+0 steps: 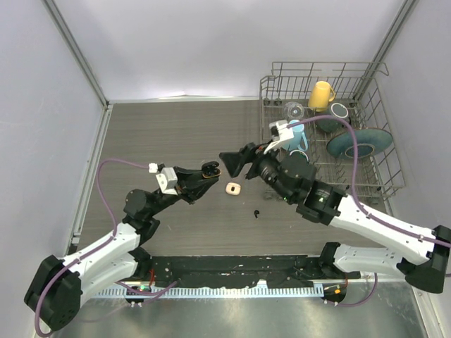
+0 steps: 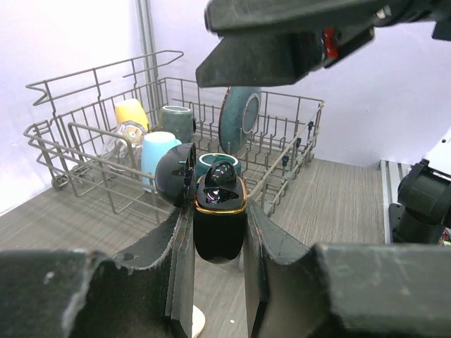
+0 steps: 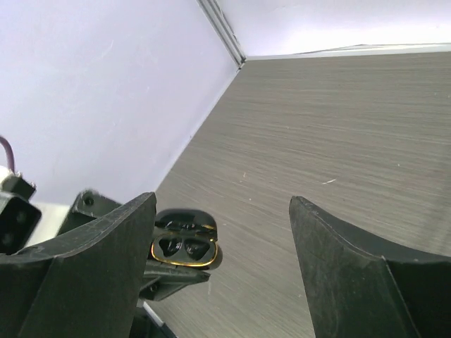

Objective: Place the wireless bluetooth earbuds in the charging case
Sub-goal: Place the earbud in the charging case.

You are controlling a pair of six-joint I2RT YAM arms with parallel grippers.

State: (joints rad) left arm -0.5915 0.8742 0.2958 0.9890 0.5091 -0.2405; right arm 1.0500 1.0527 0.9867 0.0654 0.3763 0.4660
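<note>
Firmly clamps the black, gold-rimmed charging case (image 1: 209, 169) between the left fingers (image 2: 271, 246), lifted off the bench (image 1: 176, 134), lid thrown back, open mouth turned toward the right arm. Holds the right fingers (image 3: 106, 260) spread wide just to the right of the case's mouth, close but not touching, carrying nothing visible. Cannot tell the wells full from empty: glossy black on black. Leaves one black earbud (image 1: 256, 213) on the bench, right of the case and nearer the arm bases, well apart from it; leaves a cream-white item (image 1: 233, 188) on the bench just right of the case, too small to identify. Looks like work for the free right fingers at the case's mouth.
</note>
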